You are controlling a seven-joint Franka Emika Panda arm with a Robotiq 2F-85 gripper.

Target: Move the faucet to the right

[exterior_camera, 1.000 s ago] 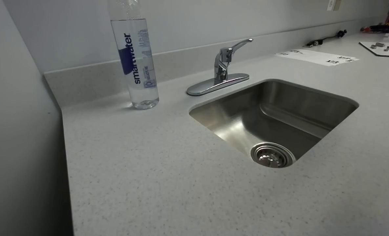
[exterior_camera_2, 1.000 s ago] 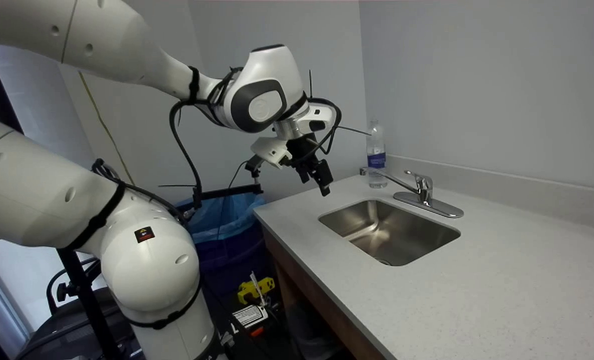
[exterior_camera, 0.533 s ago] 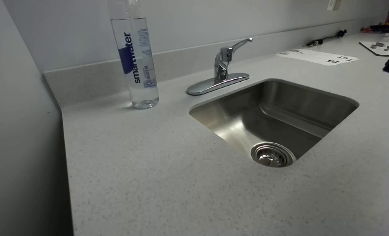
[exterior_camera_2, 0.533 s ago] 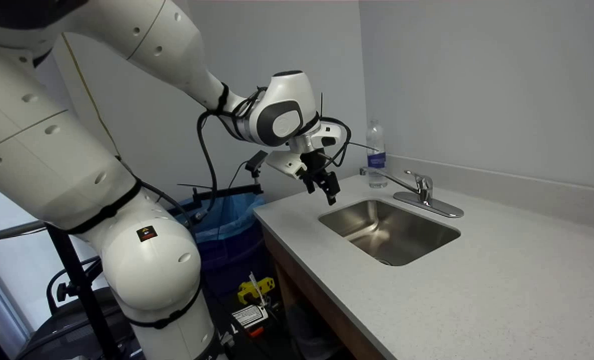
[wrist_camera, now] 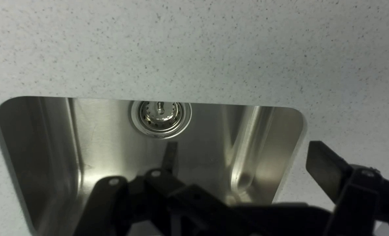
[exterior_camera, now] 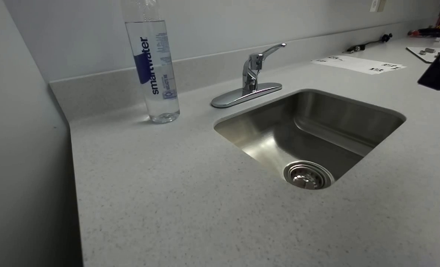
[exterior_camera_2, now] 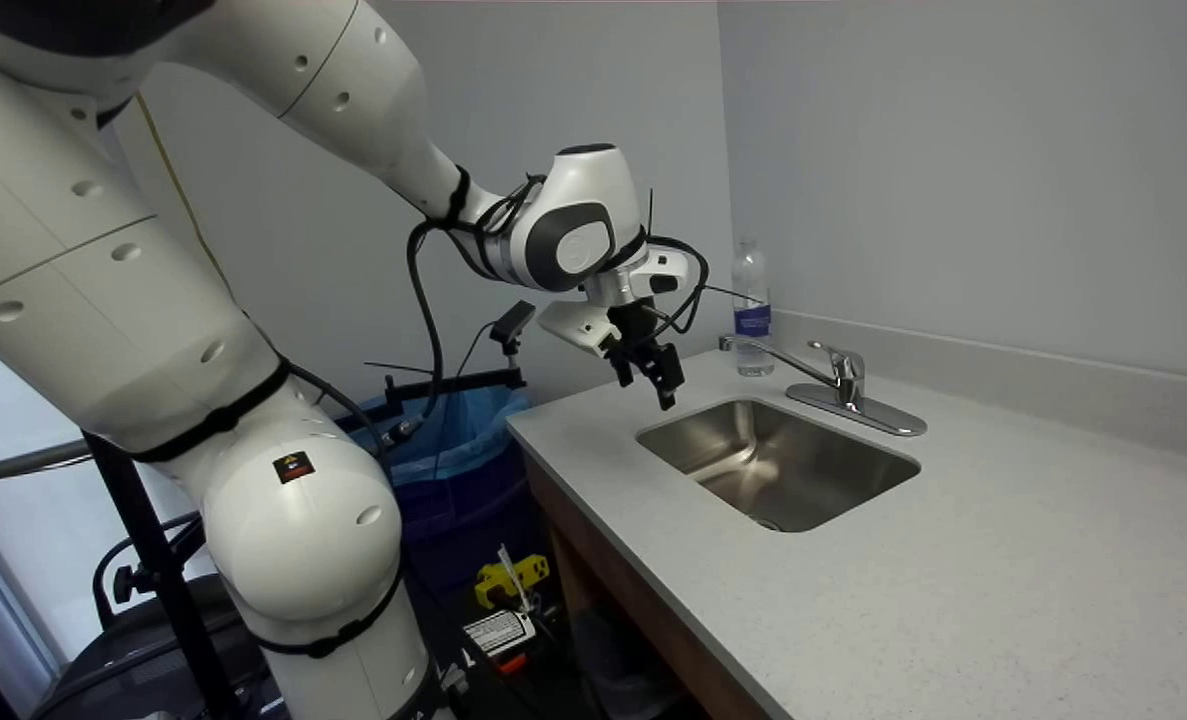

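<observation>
In an exterior view, the faucet (exterior_camera_2: pixel 849 380) stands upright on the bench (exterior_camera_2: pixel 953 580), right of centre in the frame, just beside the sink (exterior_camera_2: pixel 818 475); its spout (exterior_camera_2: pixel 775 352) extends left, overlapping the bottle (exterior_camera_2: pixel 752 320) in the frame; contact cannot be determined. The hand (exterior_camera_2: pixel 646 391) hangs near mid-frame, above the left end of the sink and well apart from the faucet; in the wrist view its fingers (wrist_camera: pixel 325 168) stand apart, one at lower centre, one at lower right.

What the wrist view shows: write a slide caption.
Open black two-finger gripper above a rectangular stainless-steel sink with a round metal strainer, set in a speckled grey countertop.
</observation>
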